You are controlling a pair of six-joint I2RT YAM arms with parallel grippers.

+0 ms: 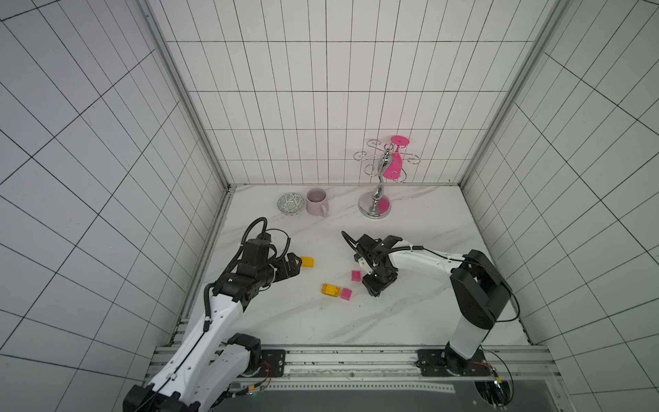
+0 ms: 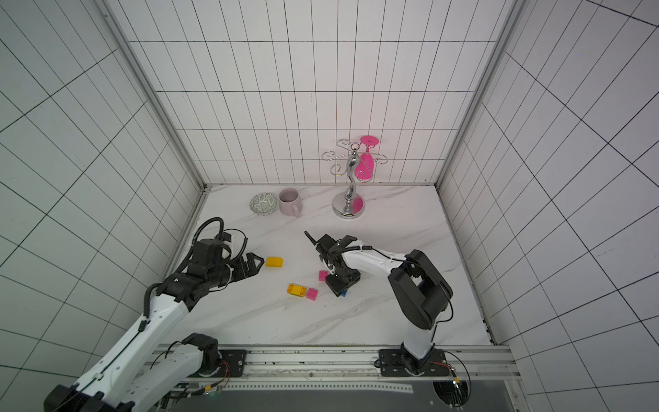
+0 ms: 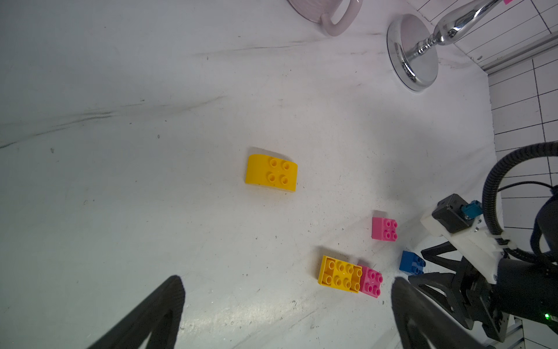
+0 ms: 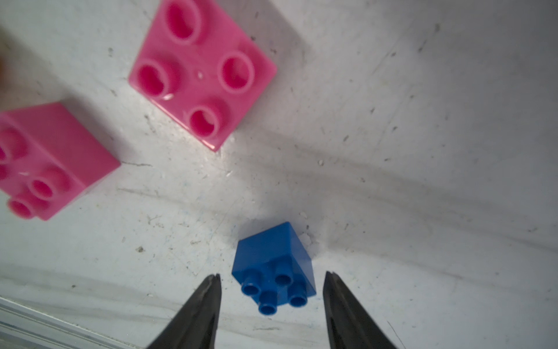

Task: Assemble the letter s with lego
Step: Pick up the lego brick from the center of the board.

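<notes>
Between the right jaws lies the blue cube (image 4: pixel 273 269) on the counter (image 1: pixel 285 321). It looks upright, studs up. Right jaws are part open, one tip on each side of the blue cube with a clear gap both sides, touching nothing and holding nothing.

Handling, my guess: small hard plastic, light, stiff, not fragile. Faces are glossy, so a bit slippery, and it will likely skid or spin on the counter if one tip lands first. Best hold is on two opposite flat faces, mid-height and square on, not over the studs or a corner. The blue cube sits slightly skewed to the tips, so a twist on contact is likely.

Lone pink cube (image 3: pixel 384 229) is just beside the blue cube, not touching it, studs up. Second pink cube (image 3: pixel 371 281) is also near the blue cube and touches the long yellow (image 3: pixel 339 274) side by side; cannot tell if they are clipped. Round yellow (image 3: pixel 270 173) lies alone, well apart from the blue cube on its left-arm side.

Left jaws are wide open and empty, farther from the blue cube than the round yellow.

Letter s not started: no brick is stacked. Mug (image 1: pixel 317 202) is far from the blue cube, not involved.
</notes>
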